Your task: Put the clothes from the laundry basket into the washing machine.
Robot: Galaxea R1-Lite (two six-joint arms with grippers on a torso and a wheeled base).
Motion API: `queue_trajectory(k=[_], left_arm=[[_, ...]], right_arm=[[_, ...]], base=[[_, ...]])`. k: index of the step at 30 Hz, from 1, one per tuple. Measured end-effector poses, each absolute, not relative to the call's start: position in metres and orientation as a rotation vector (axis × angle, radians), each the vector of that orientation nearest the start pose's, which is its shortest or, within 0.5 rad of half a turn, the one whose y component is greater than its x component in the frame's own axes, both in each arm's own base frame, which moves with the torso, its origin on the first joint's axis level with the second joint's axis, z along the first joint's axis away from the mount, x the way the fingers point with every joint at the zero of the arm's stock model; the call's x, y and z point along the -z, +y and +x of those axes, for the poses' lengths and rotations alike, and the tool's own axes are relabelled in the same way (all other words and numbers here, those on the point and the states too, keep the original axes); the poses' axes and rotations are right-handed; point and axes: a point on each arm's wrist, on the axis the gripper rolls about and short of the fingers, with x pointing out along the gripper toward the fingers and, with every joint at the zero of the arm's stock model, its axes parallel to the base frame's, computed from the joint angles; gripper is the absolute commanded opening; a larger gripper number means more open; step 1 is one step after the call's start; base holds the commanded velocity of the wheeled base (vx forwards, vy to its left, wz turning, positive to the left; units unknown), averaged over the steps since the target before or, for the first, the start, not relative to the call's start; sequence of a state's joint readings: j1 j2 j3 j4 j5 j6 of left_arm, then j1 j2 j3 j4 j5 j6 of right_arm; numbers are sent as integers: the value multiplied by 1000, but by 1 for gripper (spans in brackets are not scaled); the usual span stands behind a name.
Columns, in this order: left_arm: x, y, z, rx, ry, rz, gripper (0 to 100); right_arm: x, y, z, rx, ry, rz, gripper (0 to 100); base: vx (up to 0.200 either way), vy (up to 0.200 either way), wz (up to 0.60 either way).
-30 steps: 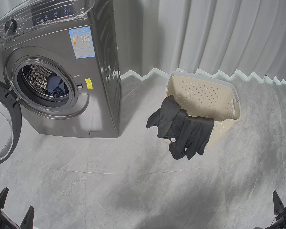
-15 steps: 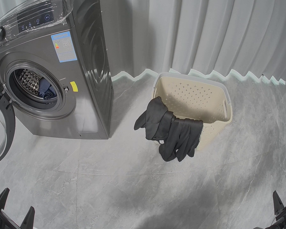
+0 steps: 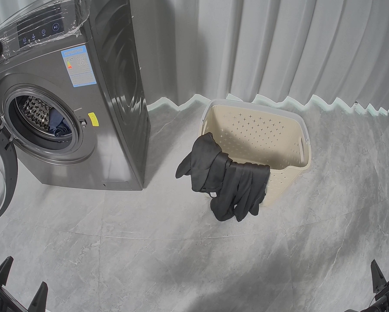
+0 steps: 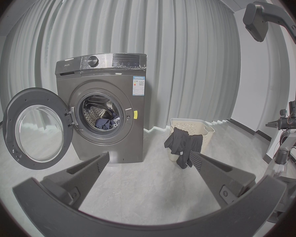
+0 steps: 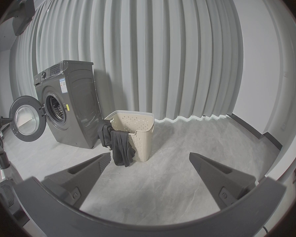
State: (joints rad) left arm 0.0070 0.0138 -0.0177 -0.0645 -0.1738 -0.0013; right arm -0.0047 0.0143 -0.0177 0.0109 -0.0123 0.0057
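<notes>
Garment: a black, limp cloth garment [image 3: 229, 178] is draped over the near rim of the cream perforated plastic laundry basket [image 3: 263, 139], at the corner facing the washer. Its folds hang down the outside wall toward the floor.
Washer: the grey front-loading washing machine [image 3: 112, 66] stands to the left of the basket with its round door [image 3: 11, 170] swung open. A blue garment [image 3: 58, 126] already lies in the drum.
Left tool [image 3: 22, 278]: low and near, fingers spread wide, holding nothing.
Right tool [image 3: 387, 267]: low and near, fingers apart, holding nothing.
Key relation: the garment lies ahead of both tools and well apart from them. It is probably a little nearer the right arm, though the wide view makes this hard to judge.
</notes>
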Motion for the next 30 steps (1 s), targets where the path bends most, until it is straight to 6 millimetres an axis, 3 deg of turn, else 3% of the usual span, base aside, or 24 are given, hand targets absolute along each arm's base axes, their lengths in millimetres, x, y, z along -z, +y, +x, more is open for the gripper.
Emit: queue_trajectory(k=[4,13,19,30], left_arm=[[-87,-4,-24,171,-67,3,100],[-87,-4,-24,173,-66,-5,100],[-87,-4,-24,174,-64,-8,100],[-86,-4,-23,172,-57,-11,100]], right_arm=[[-80,0,-23,16,7,3,100],[-81,0,-23,20,-1,3,100],[-81,0,-23,22,-2,6,100],[-81,0,-23,24,-1,6,100]], base=[[0,0,0],[200,0,0],[0,0,0],[0,-200,0]])
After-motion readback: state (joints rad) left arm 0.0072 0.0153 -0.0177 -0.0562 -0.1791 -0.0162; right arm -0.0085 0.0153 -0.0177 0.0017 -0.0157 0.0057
